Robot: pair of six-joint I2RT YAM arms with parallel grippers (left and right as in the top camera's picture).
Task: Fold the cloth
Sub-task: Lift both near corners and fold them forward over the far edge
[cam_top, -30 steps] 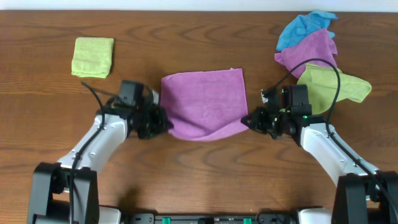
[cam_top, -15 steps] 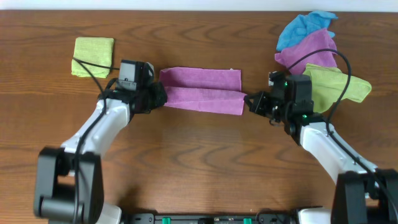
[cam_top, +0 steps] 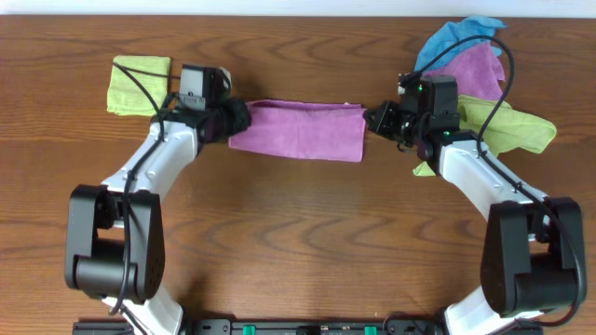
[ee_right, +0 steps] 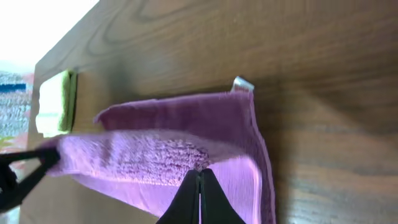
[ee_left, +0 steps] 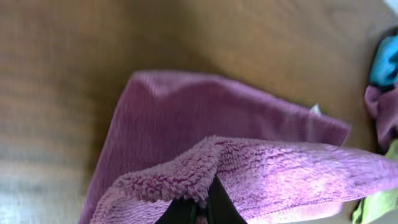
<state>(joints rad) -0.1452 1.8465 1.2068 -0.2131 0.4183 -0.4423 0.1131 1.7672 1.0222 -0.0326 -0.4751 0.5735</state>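
The left gripper point(cam_top: 233, 121) is pinching the left end of the cloth point(cam_top: 298, 132), jaws pressed on the lifted edge. The cloth is lying doubled toward the far side of the table point(cam_top: 298, 242), its long axis running left to right between the arms. The right gripper point(cam_top: 372, 121) is pinching the opposite end in the same way, so neither arm is nearer.

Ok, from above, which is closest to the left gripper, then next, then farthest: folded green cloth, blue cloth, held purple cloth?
1. The purple cloth, held by the left gripper.
2. The folded green cloth, just left.
3. The blue cloth, far right.
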